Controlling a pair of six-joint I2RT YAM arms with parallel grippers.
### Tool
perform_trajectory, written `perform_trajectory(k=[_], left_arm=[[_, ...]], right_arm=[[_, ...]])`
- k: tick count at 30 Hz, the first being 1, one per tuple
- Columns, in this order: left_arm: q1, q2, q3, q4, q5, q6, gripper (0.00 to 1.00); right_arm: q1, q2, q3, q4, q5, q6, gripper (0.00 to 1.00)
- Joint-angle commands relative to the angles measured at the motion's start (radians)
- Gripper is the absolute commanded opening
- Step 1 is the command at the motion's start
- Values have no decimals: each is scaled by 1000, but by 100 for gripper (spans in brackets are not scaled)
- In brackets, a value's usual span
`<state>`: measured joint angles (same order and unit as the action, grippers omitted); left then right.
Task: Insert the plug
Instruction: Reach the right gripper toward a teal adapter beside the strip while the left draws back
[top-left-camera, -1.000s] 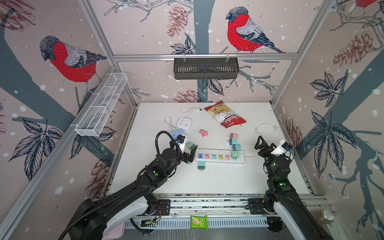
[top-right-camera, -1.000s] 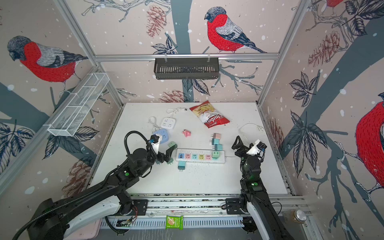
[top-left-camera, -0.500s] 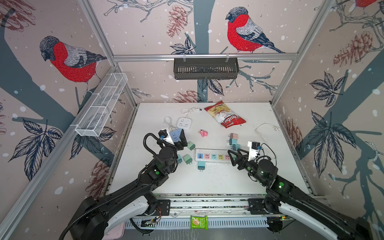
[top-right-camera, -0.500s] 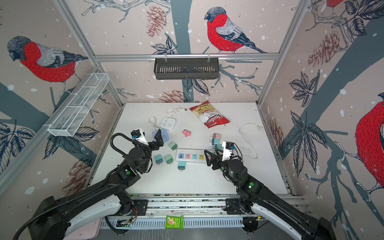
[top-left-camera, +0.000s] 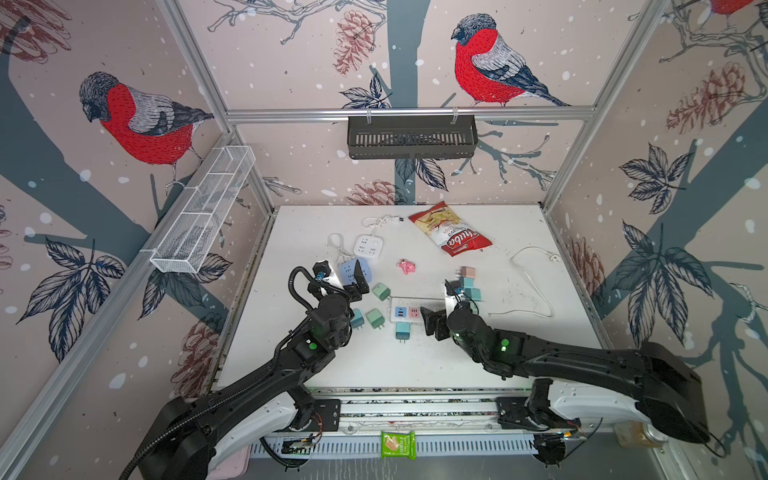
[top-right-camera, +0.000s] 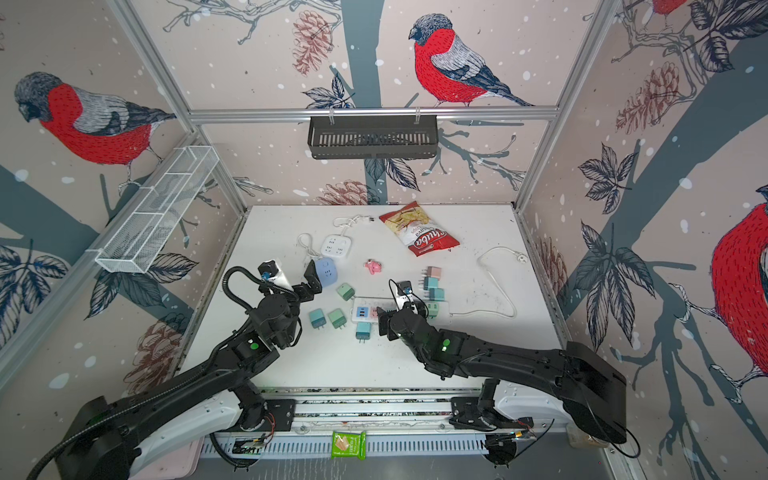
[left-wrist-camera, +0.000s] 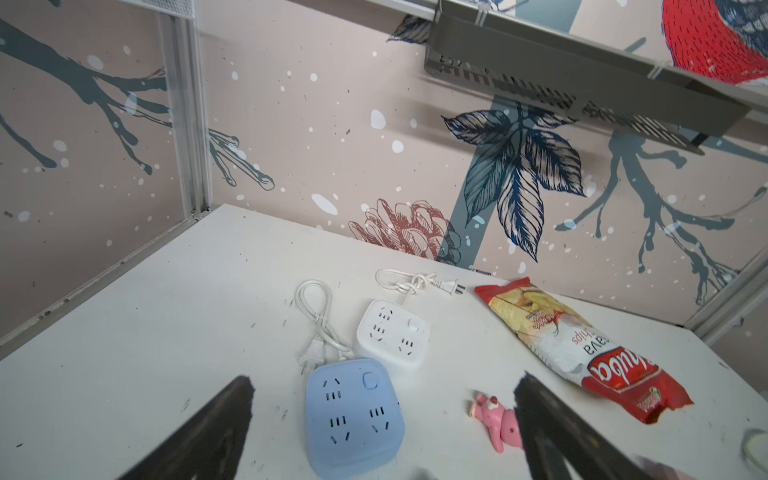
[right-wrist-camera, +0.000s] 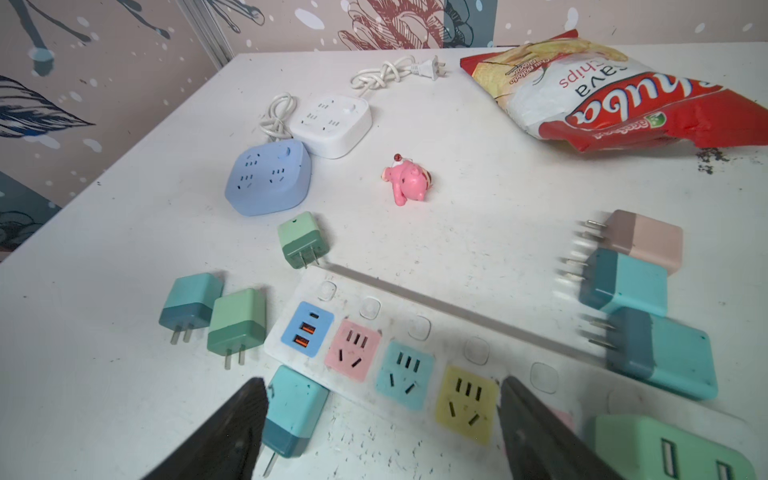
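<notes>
A white power strip (top-left-camera: 409, 312) (right-wrist-camera: 415, 365) with blue, pink, teal and yellow socket faces lies mid-table, and a green plug (right-wrist-camera: 665, 453) is seated at its right end. Several loose plugs lie around it. A teal plug (top-left-camera: 402, 331) (right-wrist-camera: 291, 411) rests against the strip's near edge. My right gripper (top-left-camera: 436, 318) (right-wrist-camera: 380, 386) hangs open over that edge, one finger beside the teal plug, holding nothing. My left gripper (top-left-camera: 343, 284) (left-wrist-camera: 384, 384) is open and empty above a blue square socket block (left-wrist-camera: 353, 415).
Two plugs (top-left-camera: 368, 319) lie left of the strip, a green one (top-left-camera: 380, 291) behind it, and three more (top-left-camera: 468, 282) at its right. A white socket block (top-left-camera: 368, 246), pink toy (top-left-camera: 406, 267), chips bag (top-left-camera: 451, 233) and loose white cord (top-left-camera: 536, 286) lie behind.
My right arm has swung in from the table's right edge to over the strip. My left gripper has drawn back from the strip's left end toward the blue block.
</notes>
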<state>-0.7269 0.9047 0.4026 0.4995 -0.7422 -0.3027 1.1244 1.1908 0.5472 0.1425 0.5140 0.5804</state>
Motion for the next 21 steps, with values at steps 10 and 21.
perform_trajectory(k=[10,21], left_arm=[[8,25,0,17,10,68,97],[8,16,-16,47,2,83,98]], right_arm=[[105,262,92,36,48,93,87],[143,436,175,14,5,132,88]])
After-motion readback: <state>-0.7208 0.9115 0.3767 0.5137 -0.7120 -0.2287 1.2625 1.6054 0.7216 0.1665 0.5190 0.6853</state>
